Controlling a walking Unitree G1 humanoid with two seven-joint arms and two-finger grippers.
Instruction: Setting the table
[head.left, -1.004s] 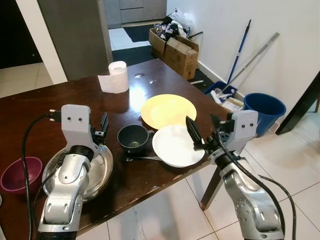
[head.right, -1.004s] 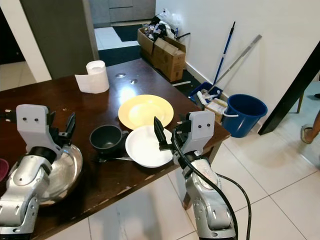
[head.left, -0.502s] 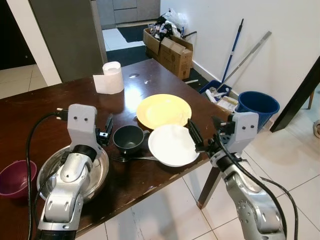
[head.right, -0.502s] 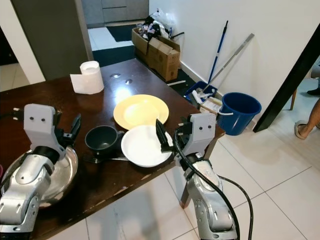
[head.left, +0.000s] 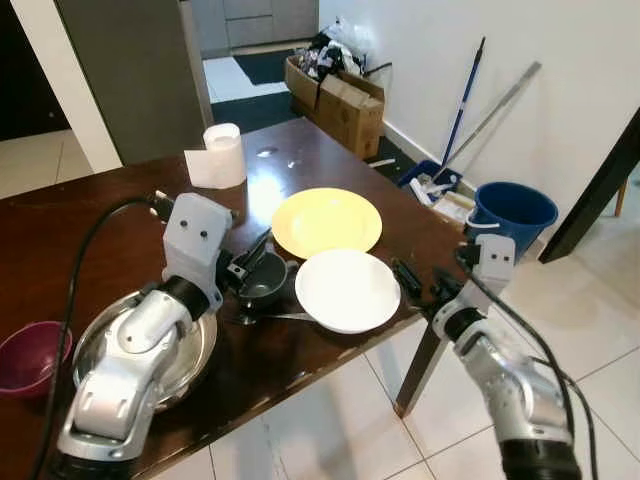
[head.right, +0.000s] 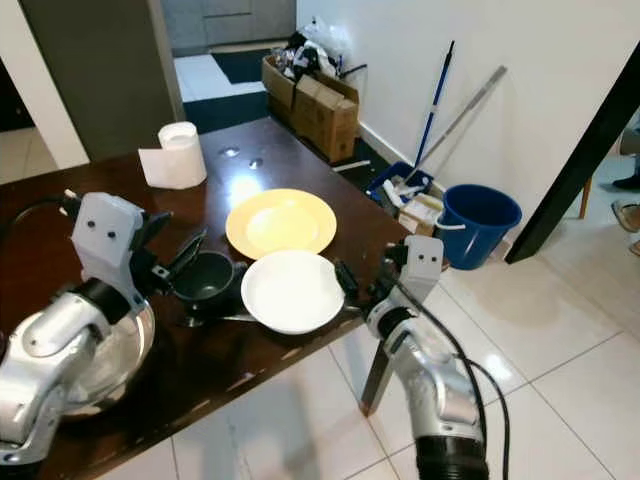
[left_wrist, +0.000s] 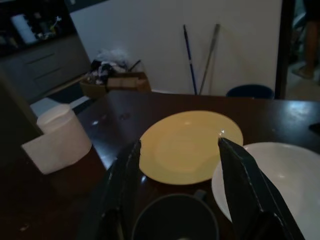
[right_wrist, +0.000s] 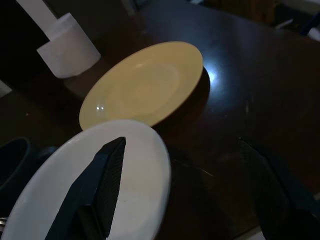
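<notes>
Left end effector (head.left: 256, 258) spread wide over empty dark mug (head.left: 264, 279); right end effector (right_wrist: 185, 190) wide beside white plate (head.left: 347, 290); yellow plate (head.left: 326, 221) beyond mug.

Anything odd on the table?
Mildly. The white plate sits near the table's front edge, next to the yellow plate, and a fork lies partly under its rim beside the dark mug. No spills or damage visible.
</notes>
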